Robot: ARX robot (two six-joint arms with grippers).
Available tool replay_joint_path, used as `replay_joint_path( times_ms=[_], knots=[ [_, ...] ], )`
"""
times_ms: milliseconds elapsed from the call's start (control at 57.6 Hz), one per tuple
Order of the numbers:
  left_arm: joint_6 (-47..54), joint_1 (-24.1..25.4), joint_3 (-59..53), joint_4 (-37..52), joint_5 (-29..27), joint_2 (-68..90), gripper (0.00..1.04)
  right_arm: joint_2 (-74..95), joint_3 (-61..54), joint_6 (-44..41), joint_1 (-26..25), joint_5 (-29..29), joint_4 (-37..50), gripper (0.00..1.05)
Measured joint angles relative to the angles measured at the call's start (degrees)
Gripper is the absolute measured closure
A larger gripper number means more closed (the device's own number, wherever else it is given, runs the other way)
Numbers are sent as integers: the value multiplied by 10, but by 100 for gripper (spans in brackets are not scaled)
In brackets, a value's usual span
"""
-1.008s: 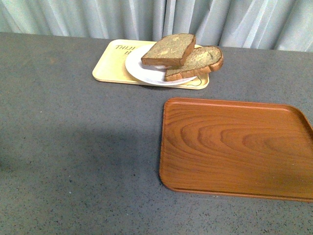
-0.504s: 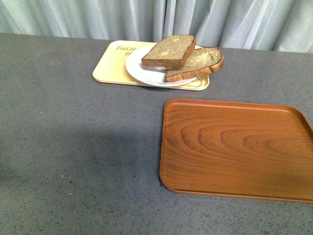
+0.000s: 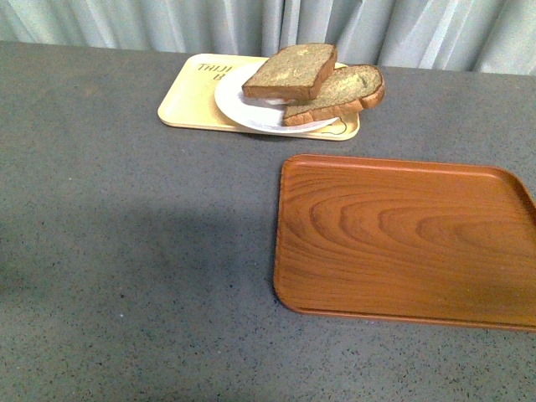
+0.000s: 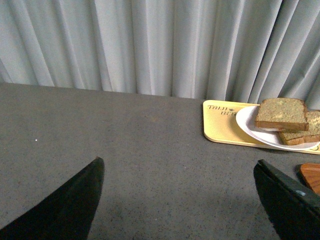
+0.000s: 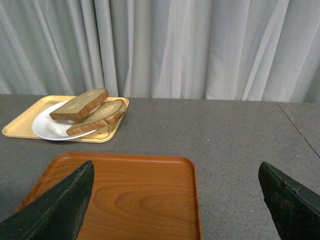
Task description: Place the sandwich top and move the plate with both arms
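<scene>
Holding both grippers spread wide and empty: left gripper point(image 4: 175, 200), right gripper point(image 5: 175, 200). We are seeing the sandwich top point(image 3: 291, 70) well ahead, propped on the domed slice point(image 3: 343, 92) over the plate point(image 3: 243, 113). We are judging it light, soft, crumbly; gripping its crust edges seems safest.

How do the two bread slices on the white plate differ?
The sandwich top is squarish with straight edges and square corners; the other slice has a rounded, domed end. The sandwich top sits higher, tilted, overlapping the other slice, which lies lower and reaches past the plate rim. Both are brown wholemeal with darker crust, and both rest on the same plate on the beige tray.
</scene>
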Motion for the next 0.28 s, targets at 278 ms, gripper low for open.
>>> replay_joint_path(
  times_ms=[278],
  knots=[
    [1, 0, 0, 0, 0, 0, 9, 0, 0, 0, 0, 0, 0, 9]
  ],
)
